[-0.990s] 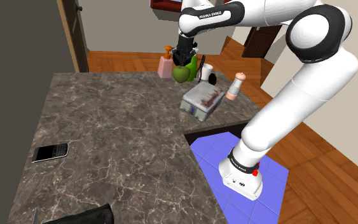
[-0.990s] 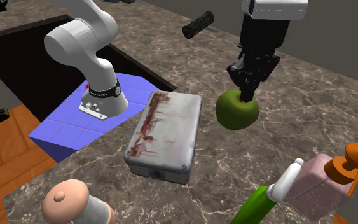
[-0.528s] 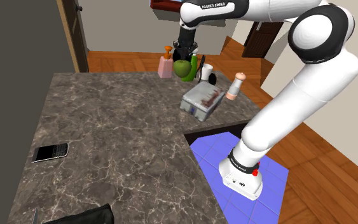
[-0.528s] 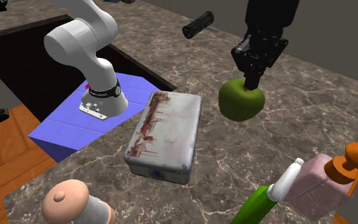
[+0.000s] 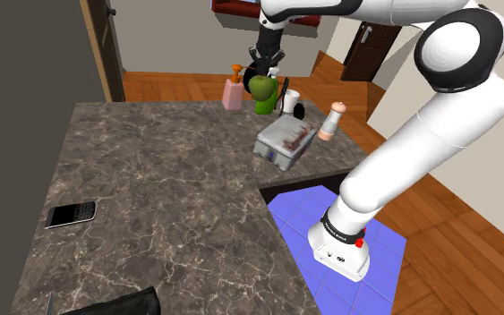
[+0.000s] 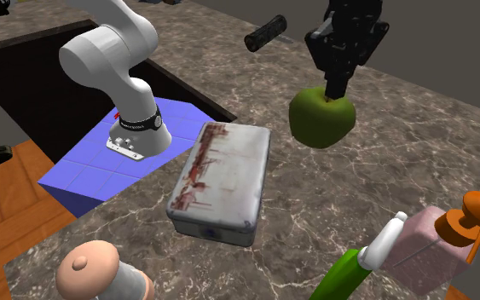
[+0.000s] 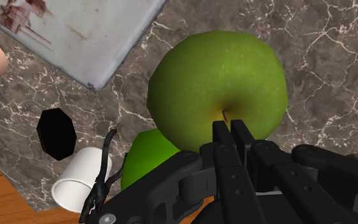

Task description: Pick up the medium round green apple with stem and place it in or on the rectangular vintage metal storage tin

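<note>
We see the gripper (image 6: pixel 338 90) pinched shut on the stem of the green apple (image 6: pixel 319 121), which hangs above the worktop (image 6: pixel 417 153) beside the tin (image 6: pixel 221 175), toward the far edge in the shoulder view

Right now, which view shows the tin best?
The second exterior view: the whole tin, lid and side walls, with the apple held up beside it. The shoulder view shows it small and far; the wrist view catches one corner.

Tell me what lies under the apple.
The apple, held by the gripper, hangs over marbled countertop. It covers part of a green bottle; the tin lies beside, not beneath.
</note>
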Robot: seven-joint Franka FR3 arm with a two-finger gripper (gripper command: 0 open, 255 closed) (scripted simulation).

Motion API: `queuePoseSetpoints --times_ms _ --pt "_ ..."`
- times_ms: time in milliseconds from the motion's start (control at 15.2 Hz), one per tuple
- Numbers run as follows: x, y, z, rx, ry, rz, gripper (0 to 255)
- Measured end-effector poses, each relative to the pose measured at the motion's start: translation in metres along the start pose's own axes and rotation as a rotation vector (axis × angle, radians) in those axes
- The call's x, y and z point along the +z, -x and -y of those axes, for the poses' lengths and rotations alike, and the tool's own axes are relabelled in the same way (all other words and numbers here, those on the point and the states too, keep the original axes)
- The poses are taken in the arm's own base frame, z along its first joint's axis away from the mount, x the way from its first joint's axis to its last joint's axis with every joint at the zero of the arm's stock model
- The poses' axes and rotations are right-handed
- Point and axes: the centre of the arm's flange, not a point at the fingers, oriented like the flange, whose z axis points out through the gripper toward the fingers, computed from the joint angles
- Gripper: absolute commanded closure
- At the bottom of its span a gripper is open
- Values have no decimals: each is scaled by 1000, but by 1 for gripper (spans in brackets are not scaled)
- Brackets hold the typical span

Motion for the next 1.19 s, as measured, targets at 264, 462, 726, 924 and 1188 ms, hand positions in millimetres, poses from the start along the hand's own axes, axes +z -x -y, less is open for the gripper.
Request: queuePoseSetpoints --times_ms 264,462,726,924,1188 --pt "-16 22 -41 0 0 0 255" --pt "-33 39 -74 1 0 0 255" --pt "-48 65 -116 1 0 0 255" --pt "-54 78 -140 1 0 0 255" --pt "-36 84 -141 0 0 0 255"
